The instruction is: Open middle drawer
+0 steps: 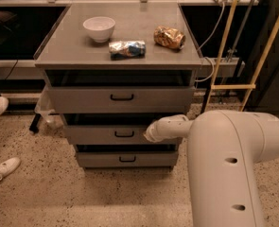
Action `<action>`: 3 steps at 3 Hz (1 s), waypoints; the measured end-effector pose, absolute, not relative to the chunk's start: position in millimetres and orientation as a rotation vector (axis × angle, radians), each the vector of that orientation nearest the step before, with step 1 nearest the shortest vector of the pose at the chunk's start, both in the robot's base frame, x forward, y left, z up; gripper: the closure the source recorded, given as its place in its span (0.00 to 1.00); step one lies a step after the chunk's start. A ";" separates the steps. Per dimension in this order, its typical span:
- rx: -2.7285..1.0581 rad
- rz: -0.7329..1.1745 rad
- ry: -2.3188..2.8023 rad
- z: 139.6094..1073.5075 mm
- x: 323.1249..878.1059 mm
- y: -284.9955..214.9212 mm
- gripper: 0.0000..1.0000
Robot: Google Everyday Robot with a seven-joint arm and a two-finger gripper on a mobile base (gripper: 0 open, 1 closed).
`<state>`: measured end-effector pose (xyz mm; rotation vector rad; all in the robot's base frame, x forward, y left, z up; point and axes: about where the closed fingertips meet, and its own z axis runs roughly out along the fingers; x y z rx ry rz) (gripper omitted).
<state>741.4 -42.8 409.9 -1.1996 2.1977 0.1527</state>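
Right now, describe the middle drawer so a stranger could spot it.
Find the grey cabinet with a white bowl on top. The middle drawer is second of three down its front, with the robot's hand at its right end. It is as wide as the top drawer and the bottom drawer.

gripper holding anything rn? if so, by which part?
Cannot be told for sure. The gripper is at the front of the middle drawer, just right of its handle. The handle shows bare, so it is not gripped.
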 end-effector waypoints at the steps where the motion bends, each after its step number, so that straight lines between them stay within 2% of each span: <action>1: -1.200 0.153 2.198 418.0 742.4 -43.0 1.00; 3: -1.205 0.162 2.199 422.1 740.2 -44.8 1.00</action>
